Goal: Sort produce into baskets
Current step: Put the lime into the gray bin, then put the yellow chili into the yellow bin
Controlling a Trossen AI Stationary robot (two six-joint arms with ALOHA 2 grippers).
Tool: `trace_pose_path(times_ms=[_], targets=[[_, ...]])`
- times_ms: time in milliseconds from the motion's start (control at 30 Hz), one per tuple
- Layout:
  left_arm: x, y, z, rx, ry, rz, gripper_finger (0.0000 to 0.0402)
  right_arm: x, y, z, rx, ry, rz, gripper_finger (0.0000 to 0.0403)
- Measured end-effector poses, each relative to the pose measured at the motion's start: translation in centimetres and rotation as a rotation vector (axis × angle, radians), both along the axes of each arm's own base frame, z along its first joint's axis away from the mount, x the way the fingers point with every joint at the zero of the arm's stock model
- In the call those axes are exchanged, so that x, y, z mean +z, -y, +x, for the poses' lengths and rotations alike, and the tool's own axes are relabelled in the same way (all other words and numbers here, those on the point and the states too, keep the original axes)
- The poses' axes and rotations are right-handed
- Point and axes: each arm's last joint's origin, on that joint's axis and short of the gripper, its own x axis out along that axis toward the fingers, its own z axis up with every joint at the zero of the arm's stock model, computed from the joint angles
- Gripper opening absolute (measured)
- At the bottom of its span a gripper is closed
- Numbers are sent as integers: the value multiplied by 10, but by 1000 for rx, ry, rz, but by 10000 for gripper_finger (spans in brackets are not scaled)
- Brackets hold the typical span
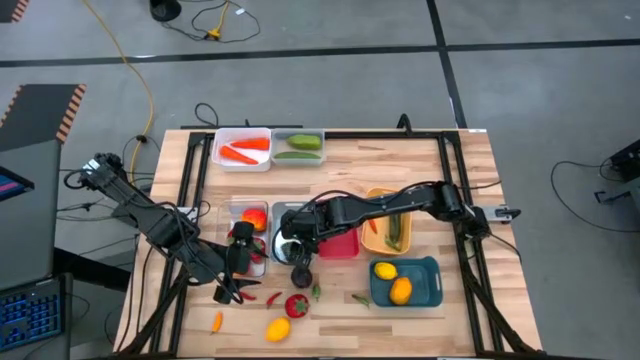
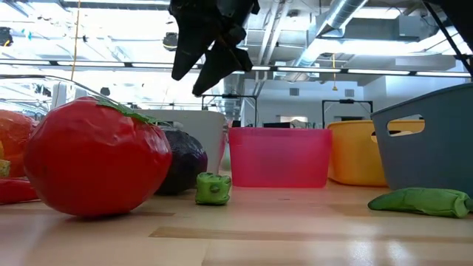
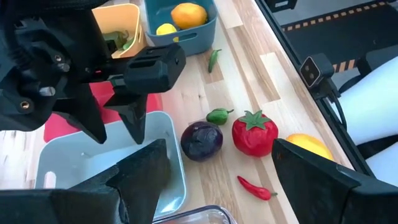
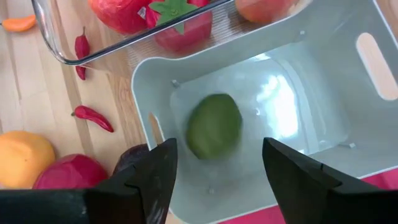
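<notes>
Right jaws (image 4: 217, 155): apart, nothing between my fingers; they hang over the silver-grey bin (image 4: 298, 124), in the middle of the bench (image 1: 420, 170).
Green piece (image 4: 214, 126): a rounded, dull green fruit, blurred, down inside that bin and clear of both my fingers. I judge this drop as good as done.
Left jaws (image 3: 221, 158): also apart and empty, waiting high near the front edge, beside the clear bin (image 4: 62, 56) that holds red produce.
Key relation: the purple plum (image 3: 201, 140) sits on the bench just outside the grey bin's front wall, towards the front edge from my right jaws. In the high view my right jaws are almost above it and my left jaws stand off to one side, so I take the right arm as nearer.
Plum, look: dark, glossy and round with no long axis, so any approach angle should serve.
Neighbours: the red tomato (image 3: 254, 132) with its green cap lies just beside the plum, apart from it. A small green piece (image 3: 217, 116) lies near both.
Long pieces: the red chili (image 3: 256, 188) is slim and lies slantwise on the boards, so I would close across its width.
Farther out: a yellow-orange fruit (image 3: 308, 144) beyond the tomato, nearer my left jaws.
Risk: a round plum may roll into the tomato if a finger nudges it.
</notes>
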Motion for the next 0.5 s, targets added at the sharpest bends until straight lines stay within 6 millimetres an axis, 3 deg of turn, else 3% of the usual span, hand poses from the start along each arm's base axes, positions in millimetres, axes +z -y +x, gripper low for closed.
trace_pose_path(times_ms=[200,500], targets=[[0,1,0,13,-6,-28,281,-1,6,-1,-9,-22,5,263],[-5,17,-14,60,-167,-287,279,-4,15,-6,44,-110,152,263]])
